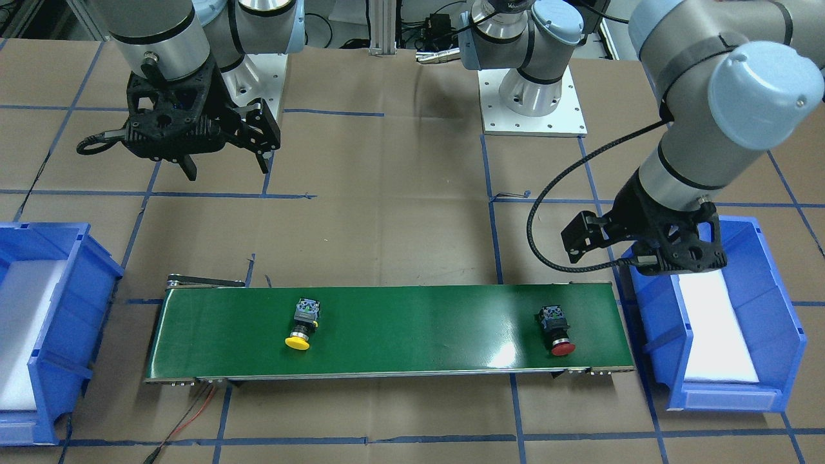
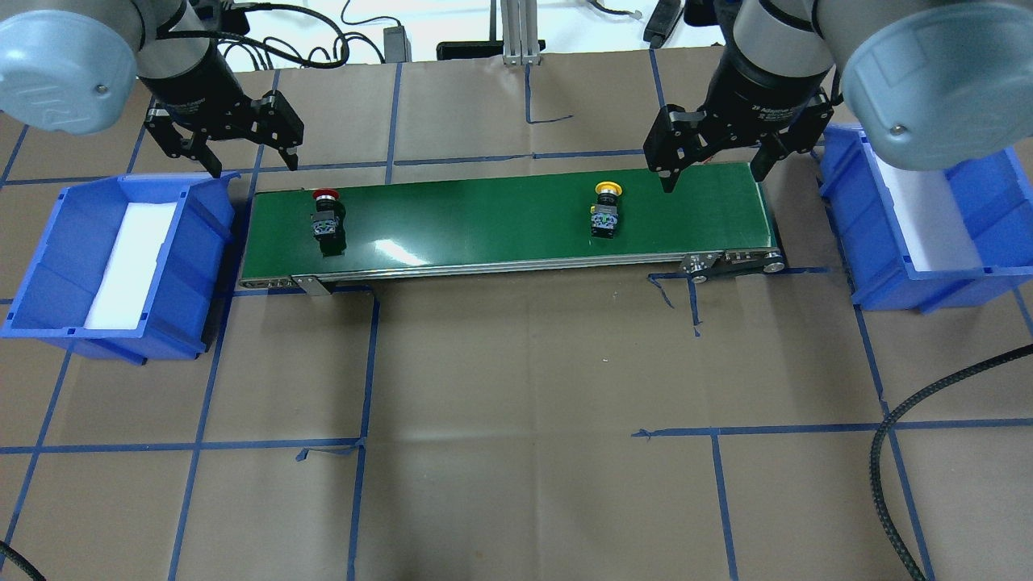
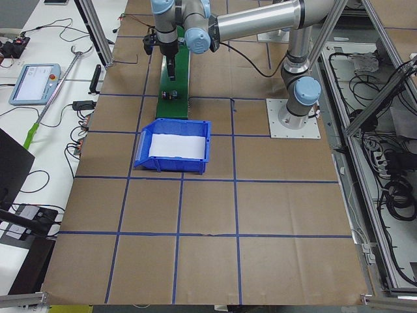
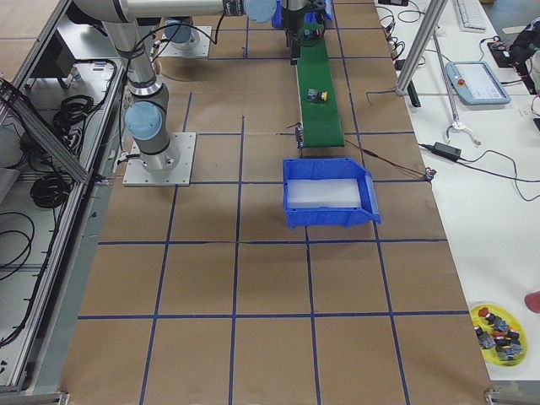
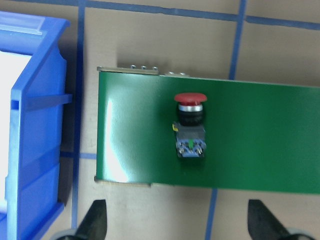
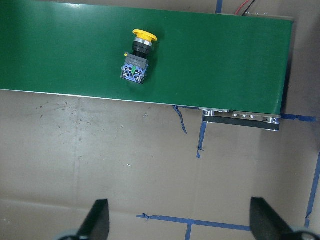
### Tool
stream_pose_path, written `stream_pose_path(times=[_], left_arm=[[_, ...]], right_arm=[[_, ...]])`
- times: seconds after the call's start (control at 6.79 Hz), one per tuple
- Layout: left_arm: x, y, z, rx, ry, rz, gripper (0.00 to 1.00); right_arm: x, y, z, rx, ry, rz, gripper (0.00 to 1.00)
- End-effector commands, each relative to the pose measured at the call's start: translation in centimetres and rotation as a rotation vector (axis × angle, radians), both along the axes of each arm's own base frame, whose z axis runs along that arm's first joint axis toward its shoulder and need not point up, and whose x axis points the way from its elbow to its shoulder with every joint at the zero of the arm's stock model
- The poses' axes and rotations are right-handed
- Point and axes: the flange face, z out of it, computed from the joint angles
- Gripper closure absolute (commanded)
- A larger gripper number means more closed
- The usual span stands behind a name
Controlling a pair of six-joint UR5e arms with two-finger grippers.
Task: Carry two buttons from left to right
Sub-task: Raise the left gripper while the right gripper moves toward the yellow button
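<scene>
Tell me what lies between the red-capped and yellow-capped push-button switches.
Only bare green conveyor belt separates the red-capped push-button switch and the yellow-capped switch, shown in the overhead view.

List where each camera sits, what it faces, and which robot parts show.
Front-facing: across the table, looking steeply down at the robot; both arms and bases.
Overhead: behind the robot's shoulders, looking forward and down; left gripper and right gripper, both open.
Exterior left: table's left end, looking along it; left arm nearest.
Exterior right: table's right end; right arm nearest.
Left wrist: down on red button; left fingers.
Right wrist: down on yellow button; right fingers.
Shared: front-facing and overhead show both buttons on the green belt.
</scene>
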Motion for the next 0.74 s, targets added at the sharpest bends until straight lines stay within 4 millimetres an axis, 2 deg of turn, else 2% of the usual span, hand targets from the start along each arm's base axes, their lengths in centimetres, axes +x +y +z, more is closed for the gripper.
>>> stream_pose_path(times=[0.0, 0.15, 0.29, 0.59], left_arm=[[-2.5, 3.8, 3.1, -0.002, -0.003, -0.043, 0.0], [-2.7, 5.0, 3.6, -0.009, 0.003, -0.044, 0.0], [-2.9, 5.9, 3.6, 0.008, 0.004, -0.044, 0.0], [-3.3, 6.0, 3.3, 0.017, 0.008, -0.05, 0.0]], right_arm=[[0.0, -0.1, -0.1, 0.001, -0.004, 0.0, 0.0], [0.1, -0.4, 0.1, -0.027, -0.005, -0.003, 0.0], [0.2, -1.9, -0.3, -0.096, -0.01, -0.006, 0.0], [0.3, -5.1, -4.4, -0.129, -0.002, 0.001, 0.0]])
